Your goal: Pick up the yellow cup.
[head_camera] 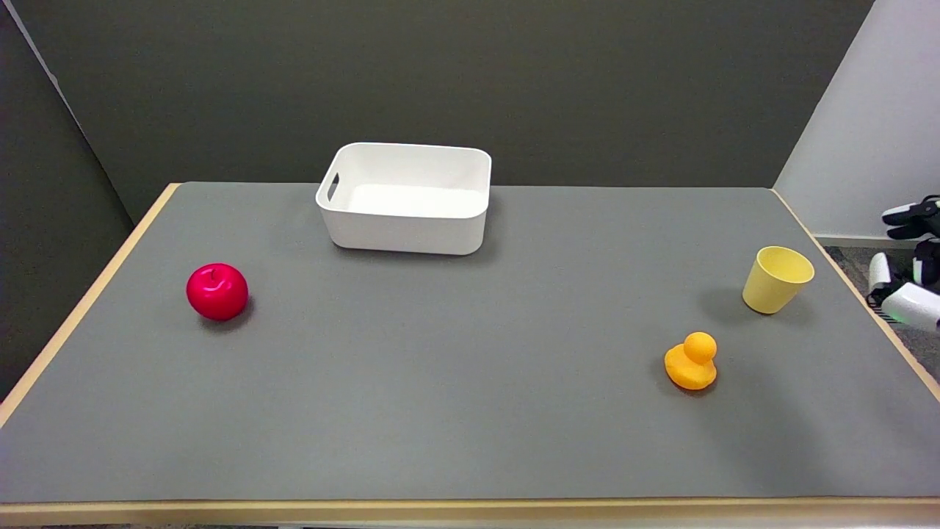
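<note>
The yellow cup (777,279) stands upright near the table's right edge, its mouth open to the top. My right hand (909,261) pokes in at the picture's right border, beyond the table edge and a little to the right of the cup. Only part of it shows; its black-and-white fingers are apart and nothing is between them. A gap of bare table and floor lies between hand and cup.
An orange toy duck (691,361) sits in front and left of the cup. A white bin (405,220) stands at the back middle. A red apple (217,292) lies at the left. The table's wooden edge (852,275) runs close past the cup.
</note>
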